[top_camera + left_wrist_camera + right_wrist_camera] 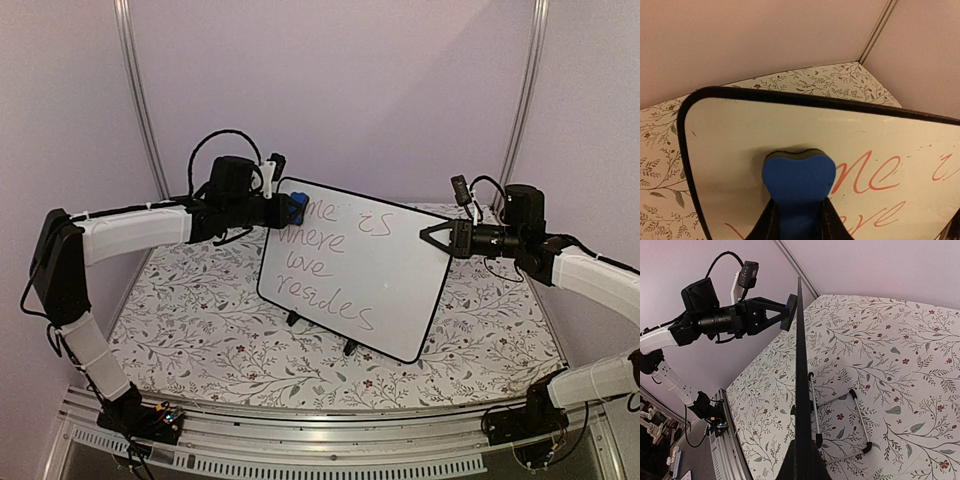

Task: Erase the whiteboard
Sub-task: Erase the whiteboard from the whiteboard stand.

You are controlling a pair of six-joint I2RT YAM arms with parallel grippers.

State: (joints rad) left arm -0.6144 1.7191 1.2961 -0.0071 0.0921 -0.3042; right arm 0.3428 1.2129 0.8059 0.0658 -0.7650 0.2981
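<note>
Propping the whiteboard (385, 300) on its small black feet (350, 347) on the floral bench (200, 340), leaning the face back toward the arms, likely for holding the writing within reach of a wipe. Carrying red handwriting (330, 265) over most of the face, four lines of it, so judging the erasing as barely begun.

Bracing the board's right edge with the right claw (432, 237): clenching the jaws fully. Showing the thin black rim straight out from between the fingers in the right wrist view, so reading it as a pinch on the rim. Probably steadying the board against the push coming from the other side.

Farther back, squeezing the blue eraser (799, 180) in the left claw (284, 209), closing the jaws almost all the way on the foam and bulging it into a heart shape. Pressing the eraser's face against the board's top left corner, just beside the first word, bare white around it.

Judging the split as one arm holding, one arm wiping; risking a tip or slide of the board on any slipping of the pinch.
</note>
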